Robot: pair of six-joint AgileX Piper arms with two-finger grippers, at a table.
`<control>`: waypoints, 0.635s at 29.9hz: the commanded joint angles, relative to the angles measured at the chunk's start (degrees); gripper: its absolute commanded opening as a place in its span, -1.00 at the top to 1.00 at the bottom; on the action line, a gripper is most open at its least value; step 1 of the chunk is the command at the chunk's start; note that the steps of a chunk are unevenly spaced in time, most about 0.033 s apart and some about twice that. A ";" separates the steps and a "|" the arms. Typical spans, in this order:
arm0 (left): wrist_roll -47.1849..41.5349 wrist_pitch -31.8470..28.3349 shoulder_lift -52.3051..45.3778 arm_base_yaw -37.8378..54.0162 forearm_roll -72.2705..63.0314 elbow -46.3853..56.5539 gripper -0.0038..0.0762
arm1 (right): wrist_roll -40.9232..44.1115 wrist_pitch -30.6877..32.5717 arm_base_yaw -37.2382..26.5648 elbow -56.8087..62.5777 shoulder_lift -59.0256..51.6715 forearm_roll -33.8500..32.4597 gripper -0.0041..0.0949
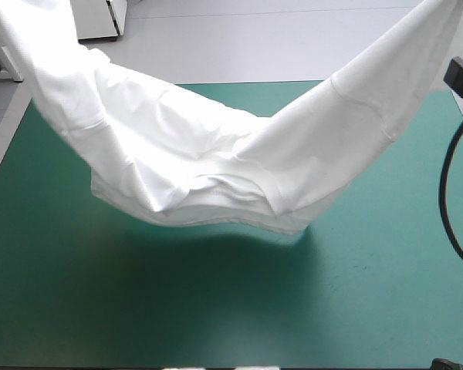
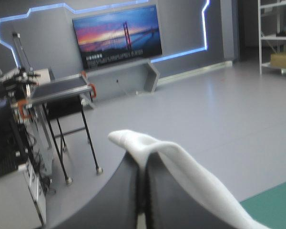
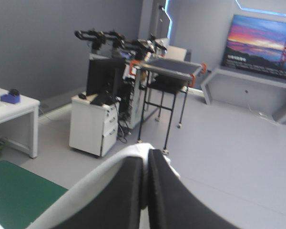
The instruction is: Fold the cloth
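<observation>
T-shirt (image 1: pixel 216 162) hangs slung above the tabletop (image 1: pixel 139 308), sagging lowest at mid-span. Left end effector (image 2: pixel 141 156) and right end effector (image 3: pixel 147 153) each clamp its fabric, all but closed. Judged light, limp; hold at edges.

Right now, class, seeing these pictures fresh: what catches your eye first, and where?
The white T-shirt stands out first, slung like a hammock above the middle of the teal-green table, sagging low at its centre. Its ends run up to the two raised claws: the left claw and the right claw are each shut on a fold of it.
</observation>
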 commanded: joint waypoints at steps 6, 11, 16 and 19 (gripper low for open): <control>2.92 -16.81 -6.83 -0.03 -7.34 -0.81 0.96 | -4.14 -15.22 -0.07 -1.39 -0.41 9.33 0.94; 2.92 -12.64 -6.86 -0.03 -5.10 -0.81 0.96 | -2.88 -14.56 -0.07 -1.39 0.11 6.98 0.94; 2.92 -4.79 -1.59 -0.03 -2.84 0.46 0.96 | 2.93 -0.28 -0.07 -1.02 4.58 -5.62 0.95; 2.92 -0.92 2.32 -0.03 -1.15 3.11 0.96 | 6.45 2.93 -0.07 1.50 7.28 -11.73 0.95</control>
